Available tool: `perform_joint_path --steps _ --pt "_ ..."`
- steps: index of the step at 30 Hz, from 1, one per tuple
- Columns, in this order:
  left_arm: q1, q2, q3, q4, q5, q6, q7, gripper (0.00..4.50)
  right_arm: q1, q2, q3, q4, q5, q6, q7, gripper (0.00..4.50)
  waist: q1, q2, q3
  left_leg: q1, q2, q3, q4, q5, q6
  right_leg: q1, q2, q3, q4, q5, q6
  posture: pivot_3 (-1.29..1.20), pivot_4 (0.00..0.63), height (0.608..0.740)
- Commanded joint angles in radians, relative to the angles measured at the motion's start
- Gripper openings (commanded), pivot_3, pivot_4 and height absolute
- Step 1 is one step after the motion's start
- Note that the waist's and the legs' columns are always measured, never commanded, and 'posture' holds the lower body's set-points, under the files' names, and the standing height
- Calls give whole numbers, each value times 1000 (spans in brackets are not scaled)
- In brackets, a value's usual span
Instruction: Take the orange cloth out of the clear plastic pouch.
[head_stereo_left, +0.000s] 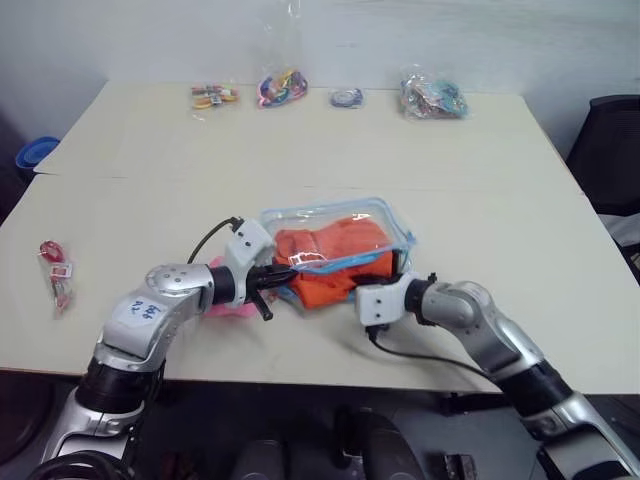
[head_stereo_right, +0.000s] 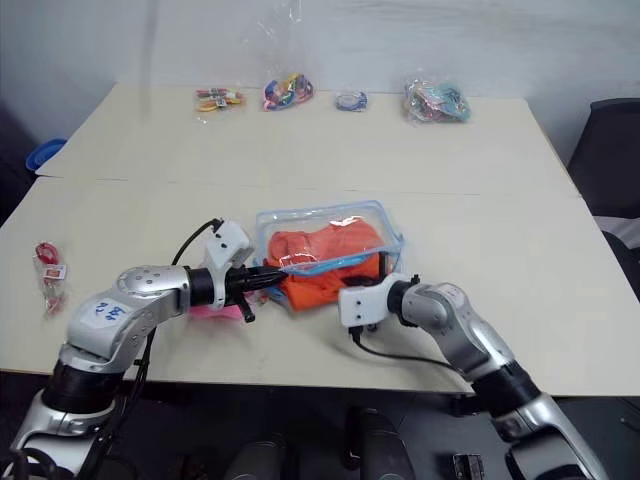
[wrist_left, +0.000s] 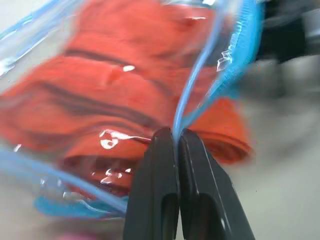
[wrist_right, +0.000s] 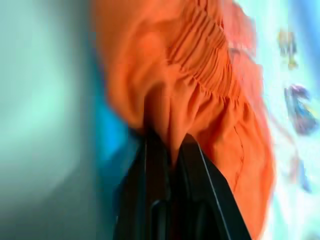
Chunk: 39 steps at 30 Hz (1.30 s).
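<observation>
Near the front edge of the tabletop (head_stereo_left: 120, 150), the left tool (wrist_left: 176, 134) pinches the clear plastic pouch (head_stereo_left: 380, 215) rim while the right tool (wrist_right: 170, 142) grips the half-out orange cloth (head_stereo_left: 330, 260), which next needs pulling free.

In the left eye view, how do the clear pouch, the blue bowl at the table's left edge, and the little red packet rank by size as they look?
1. Clear pouch, clearly the largest.
2. and 3. Blue bowl and red packet look much alike; the bowl is partly hidden by the table and sits farther away, so I won't rank them.
</observation>
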Motion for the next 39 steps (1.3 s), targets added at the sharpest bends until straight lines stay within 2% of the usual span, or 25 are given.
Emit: perform_joint_path --steps 1,5,12,15,21,24,28,31,33,37,39 --pt "-61 -36 -15 75 74 -61 48 0 32 -58 -40 -178 189 25 156 31 0 0 0 0 0 0 0 0 0 0 0 0 0 0 0 0 150 740" --pt "-129 -100 -35 181 113 -101 57 0 65 -137 -59 -256 302 17 268 31 2 0 0 0 0 0 0 0 1 1 0 -1 -1 0 0 0 150 740" --pt "-197 -151 -72 281 183 -170 46 0 71 -153 -85 -274 350 -33 280 31 -1 0 0 0 0 0 0 0 1 0 0 -2 -1 0 0 0 150 740" --pt "-227 -147 -77 375 263 -200 110 0 94 -160 -170 -360 531 98 297 31 2 0 1 0 0 0 0 0 1 0 0 -2 -1 0 0 0 150 740" --pt "-255 -102 -30 501 318 -272 132 0 34 -227 -376 -518 1073 575 265 31 -3 0 1 0 1 0 0 -1 1 0 -2 -3 0 0 0 0 150 740" --pt "-246 -63 -15 502 316 -289 95 0 -61 -252 -458 -482 1189 697 212 31 -3 0 1 1 1 0 -1 -1 1 0 -2 -3 0 0 0 0 150 740" --pt "-188 9 -15 409 280 -288 -36 0 -153 -303 -514 -345 1077 684 180 31 -1 0 1 0 1 0 -3 -1 1 -1 -2 -3 -1 0 -1 0 150 740" --pt "-127 69 -10 308 238 -279 -142 618 -168 -361 -504 -206 862 525 167 0 1 0 1 -1 1 1 -6 -1 1 -2 -3 -4 -4 0 -1 0 150 740" --pt "-100 101 -5 242 218 -259 -189 1209 -153 -394 -505 -116 752 453 142 0 2 0 1 -5 0 2 -6 0 1 -8 -3 -3 -4 0 0 0 150 740" --pt "-91 126 50 99 84 -175 -295 2392 -23 -414 -535 32 572 288 60 0 12 0 1 -10 0 4 -6 0 1 -12 -2 -4 0 0 0 0 150 740" --pt "-111 119 88 43 0 -116 -329 2392 83 -425 -530 106 451 148 5 0 23 0 1 -13 0 4 -6 1 1 -13 -2 -4 -1 0 0 0 150 740"
